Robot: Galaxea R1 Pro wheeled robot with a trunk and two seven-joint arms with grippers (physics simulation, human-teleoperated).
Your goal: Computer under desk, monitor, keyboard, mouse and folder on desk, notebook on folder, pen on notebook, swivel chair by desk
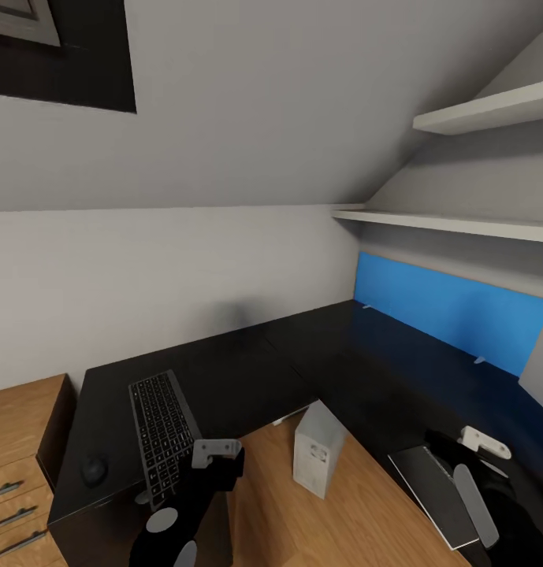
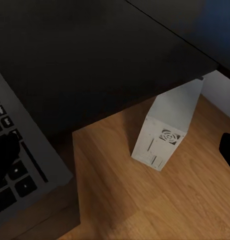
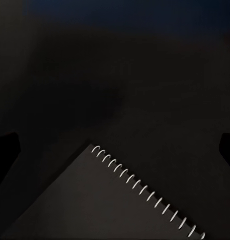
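Sloped grey walls and two white shelves [image 1: 492, 110] close in over a black L-shaped tabletop [image 1: 247, 370] that wraps the corner, with a blue wall panel [image 1: 452, 311] behind its arm at about 3 o'clock in the head view. At 9 o'clock a wooden drawer cabinet [image 1: 19, 449] stands against the tabletop's end.

On that near arm the keyboard [image 1: 162, 429] lies lengthwise, and the mouse [image 1: 94, 471] sits just beside it toward 8 o'clock, apart from it. The left tool [image 1: 194, 472] hovers over the keyboard's near end; in the left wrist view its dark fingers [image 2: 4, 155] stand at the edges with a wide gap between them, above the keys [image 2: 17, 170].

The computer [image 1: 318, 459] stands upright on the wooden floor [image 1: 350, 520] at the inner corner, its top partly tucked under the tabletop edge; the left wrist view shows its vent grille [image 2: 168, 136].

At about 4 o'clock the notebook [image 1: 433, 492] lies flat on the tabletop, its spiral binding [image 3: 145, 192] clear in the right wrist view. The right tool [image 1: 476, 472] hangs over it, its tips spread wide, seemingly clear of the cover, though the dark render makes that hard to judge.
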